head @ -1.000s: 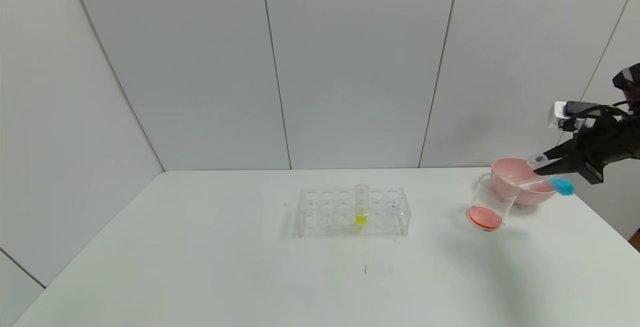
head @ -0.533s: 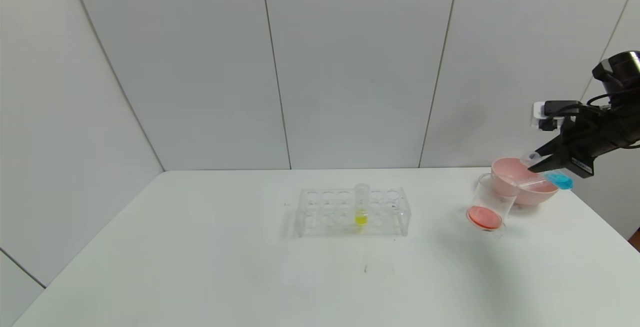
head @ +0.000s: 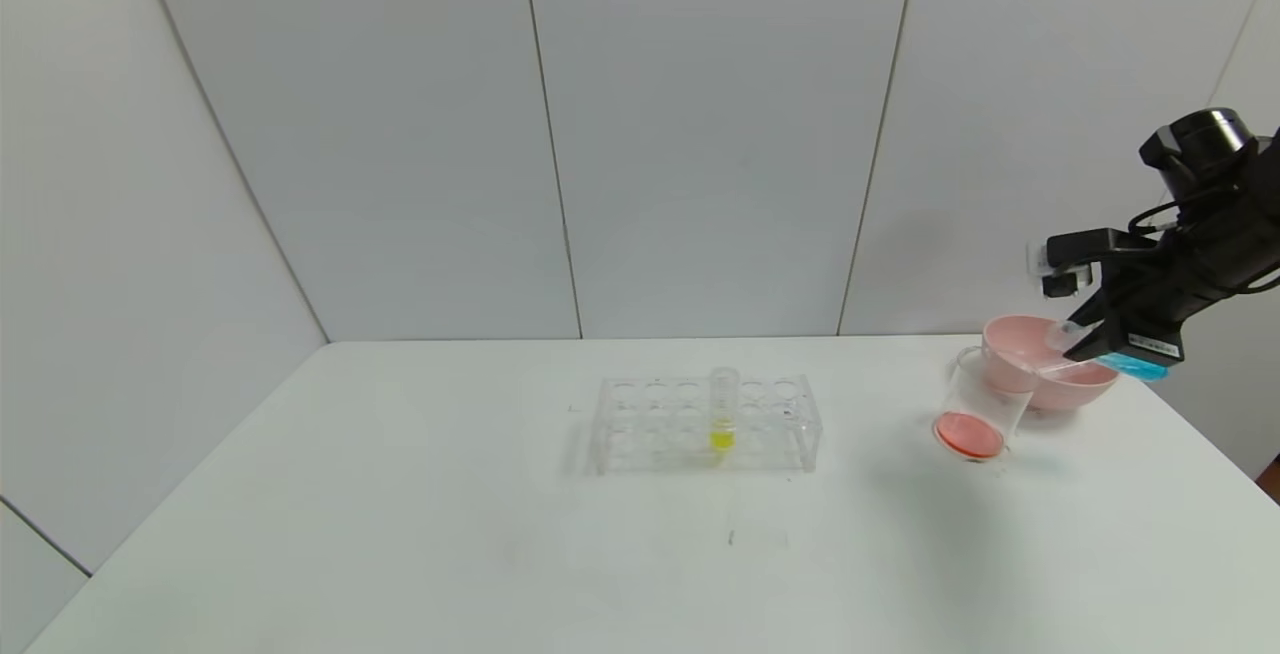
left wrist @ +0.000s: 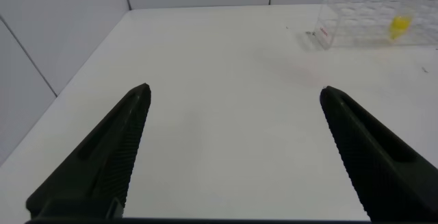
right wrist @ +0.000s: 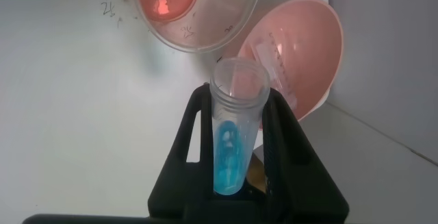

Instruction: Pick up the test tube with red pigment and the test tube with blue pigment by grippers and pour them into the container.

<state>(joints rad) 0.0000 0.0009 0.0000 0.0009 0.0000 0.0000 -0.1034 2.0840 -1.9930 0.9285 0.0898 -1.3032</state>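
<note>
My right gripper (head: 1078, 336) is shut on the test tube with blue pigment (head: 1132, 365) and holds it nearly level above the pink bowl (head: 1085, 386). The tube's open mouth points toward the clear beaker (head: 975, 414). The beaker stands upright beside the bowl and holds red-orange liquid at its bottom. In the right wrist view the blue tube (right wrist: 233, 142) sits between the fingers of the right gripper (right wrist: 236, 92), with the beaker (right wrist: 191, 11) beyond it. No tube with red pigment shows. My left gripper (left wrist: 234, 90) is open and empty over bare table, out of the head view.
A clear tube rack (head: 700, 424) stands mid-table with a yellow-liquid tube (head: 722, 412) in it; it also shows in the left wrist view (left wrist: 369, 22). A small clear piece (right wrist: 277, 63) lies inside the pink bowl (right wrist: 308, 39). The table's right edge is close to the bowl.
My right arm's wrist has turned. The blue tube has tipped flatter, its mouth lower toward the beaker. The rack and beaker have not moved.
</note>
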